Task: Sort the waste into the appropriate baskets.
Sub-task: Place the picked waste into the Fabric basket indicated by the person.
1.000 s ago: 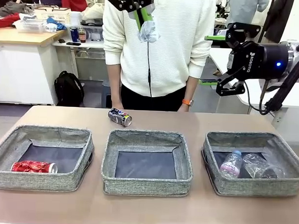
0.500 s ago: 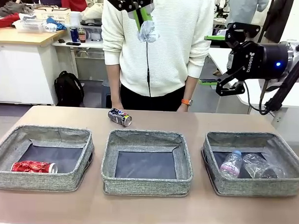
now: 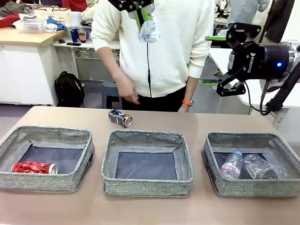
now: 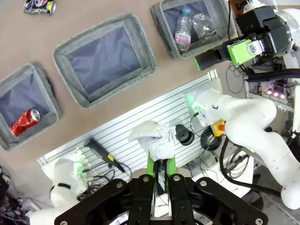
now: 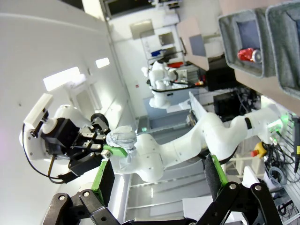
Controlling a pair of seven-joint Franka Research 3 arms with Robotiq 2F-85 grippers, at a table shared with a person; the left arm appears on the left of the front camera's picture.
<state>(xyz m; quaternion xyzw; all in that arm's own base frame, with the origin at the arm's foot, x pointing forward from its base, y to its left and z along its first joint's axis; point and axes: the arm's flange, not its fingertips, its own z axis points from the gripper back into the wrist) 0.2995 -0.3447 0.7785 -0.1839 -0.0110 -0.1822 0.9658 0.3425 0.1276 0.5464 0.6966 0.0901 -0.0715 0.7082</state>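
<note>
Hanging high over the table (image 3: 196, 213), our left gripper (image 4: 158, 158) pinches the white paper wad (image 4: 152, 138). Our right gripper (image 5: 159, 159) stands wide and empty, well above the right basket (image 3: 253, 187) and its rim.

Right gripper (image 3: 213, 61): "ROBOTIQ", white letters on its black body.
Blue can (image 3: 120, 117): print too small to read.
Pink bottle label (image 3: 230, 168): unreadable.
</note>
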